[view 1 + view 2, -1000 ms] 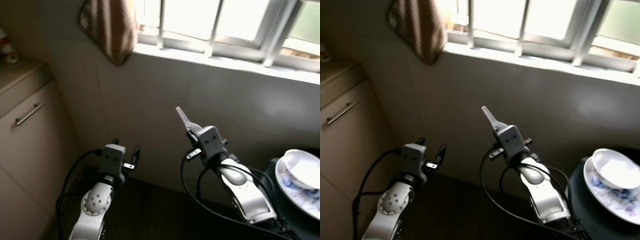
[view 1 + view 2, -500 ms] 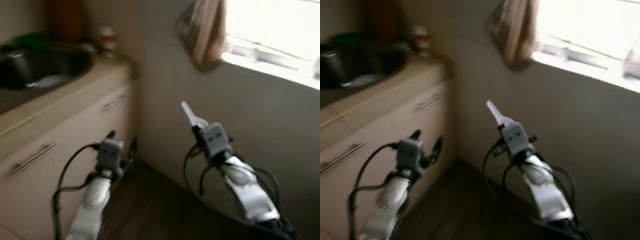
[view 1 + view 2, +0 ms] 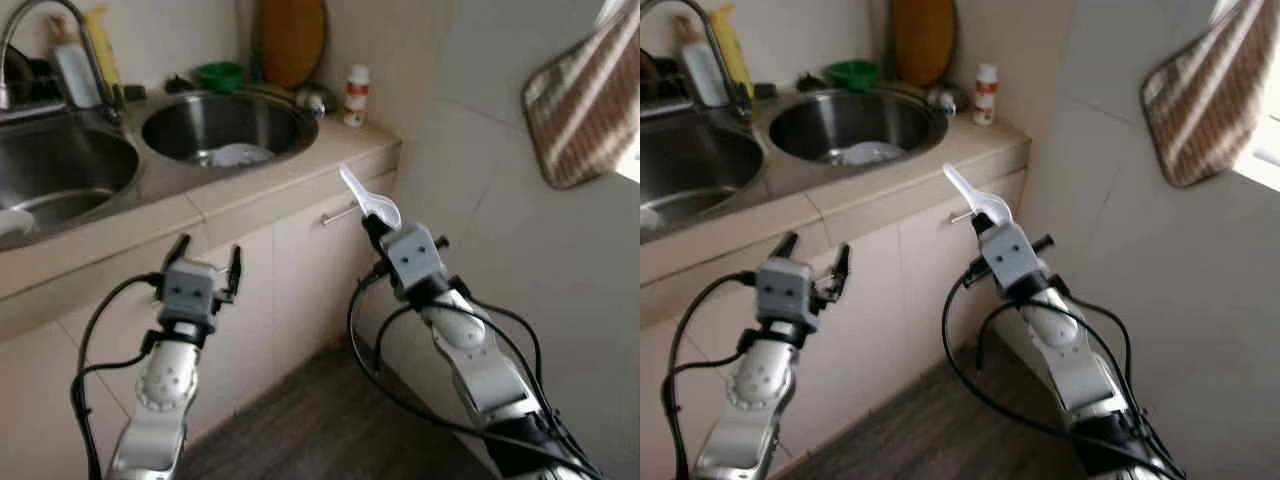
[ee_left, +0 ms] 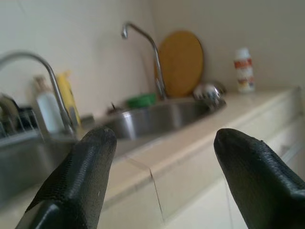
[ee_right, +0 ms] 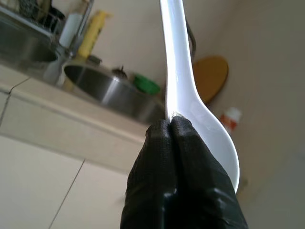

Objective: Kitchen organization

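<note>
While facing sink [image 3: 215,125] | R gripper [image 3: 372,228] clamps white spoon [image 3: 366,198] | L gripper [image 3: 208,262] released

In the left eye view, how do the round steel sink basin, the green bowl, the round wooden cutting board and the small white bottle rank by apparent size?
1. round steel sink basin
2. round wooden cutting board
3. green bowl and small white bottle: look alike, unranked

All stand at similar distance.

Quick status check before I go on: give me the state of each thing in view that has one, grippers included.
Right gripper: shut on the white spoon.
White spoon: held by its bowl end, handle up, in front of the counter.
Left gripper: open, holding nothing, in front of the cabinet.
Round sink: holds a pale dish at the bottom.
Cabinet drawer: closed.
Tap: no water seen running.
White bottle: upright on the counter.
</note>
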Controlling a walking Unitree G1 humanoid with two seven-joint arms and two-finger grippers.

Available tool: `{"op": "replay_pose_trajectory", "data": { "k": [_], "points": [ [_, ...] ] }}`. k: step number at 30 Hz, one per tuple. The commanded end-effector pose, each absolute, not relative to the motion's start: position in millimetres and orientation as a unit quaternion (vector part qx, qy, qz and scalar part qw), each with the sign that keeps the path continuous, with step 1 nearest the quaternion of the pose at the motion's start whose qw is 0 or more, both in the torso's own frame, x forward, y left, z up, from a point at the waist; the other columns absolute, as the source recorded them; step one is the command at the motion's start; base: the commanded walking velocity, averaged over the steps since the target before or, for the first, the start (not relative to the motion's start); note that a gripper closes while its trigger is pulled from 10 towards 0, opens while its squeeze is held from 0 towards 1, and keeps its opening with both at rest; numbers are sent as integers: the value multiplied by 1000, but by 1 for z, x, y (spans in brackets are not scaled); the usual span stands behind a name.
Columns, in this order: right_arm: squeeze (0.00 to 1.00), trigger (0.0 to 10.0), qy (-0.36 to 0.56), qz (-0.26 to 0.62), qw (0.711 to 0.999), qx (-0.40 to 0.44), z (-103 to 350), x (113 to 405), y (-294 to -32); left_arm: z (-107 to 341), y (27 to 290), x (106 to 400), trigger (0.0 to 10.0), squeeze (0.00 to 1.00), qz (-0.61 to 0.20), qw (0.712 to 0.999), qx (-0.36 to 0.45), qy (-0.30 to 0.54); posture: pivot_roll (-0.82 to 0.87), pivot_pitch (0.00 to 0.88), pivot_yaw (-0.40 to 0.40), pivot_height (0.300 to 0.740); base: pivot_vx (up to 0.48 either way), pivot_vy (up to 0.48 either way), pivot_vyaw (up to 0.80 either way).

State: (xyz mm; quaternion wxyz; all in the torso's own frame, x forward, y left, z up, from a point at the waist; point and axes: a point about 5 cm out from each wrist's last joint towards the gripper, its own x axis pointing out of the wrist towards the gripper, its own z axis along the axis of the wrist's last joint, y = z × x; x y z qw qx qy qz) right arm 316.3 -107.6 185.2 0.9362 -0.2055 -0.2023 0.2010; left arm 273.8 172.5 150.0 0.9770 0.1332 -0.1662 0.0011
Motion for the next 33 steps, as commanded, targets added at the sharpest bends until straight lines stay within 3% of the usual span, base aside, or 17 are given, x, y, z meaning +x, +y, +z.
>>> {"op": "replay_pose_trajectory", "data": {
  "k": [1, 23, 29, 33],
  "points": [
    [0, 0, -207, 189, 933, -224, 184, 318, -114, 157, 164, 274, 10000, 0, -7, 973, 135, -187, 65, 0, -60, 740, 300, 0, 800],
    [0, 0, -241, 186, 926, -221, 198, 333, -103, 162, 162, 278, 10000, 0, -2, 969, 140, -202, 71, 0, -62, 740, 300, 0, 800],
    [0, 0, -237, 160, 934, -213, 201, 340, -110, 163, 162, 278, 10000, 0, -1, 969, 139, -203, 72, 0, -62, 740, 307, 0, 0],
    [0, 0, -237, 146, 938, -205, 202, 342, -114, 164, 161, 278, 10000, 0, -1, 969, 138, -204, 72, 0, -64, 740, 304, 0, 800]
  ]
}}
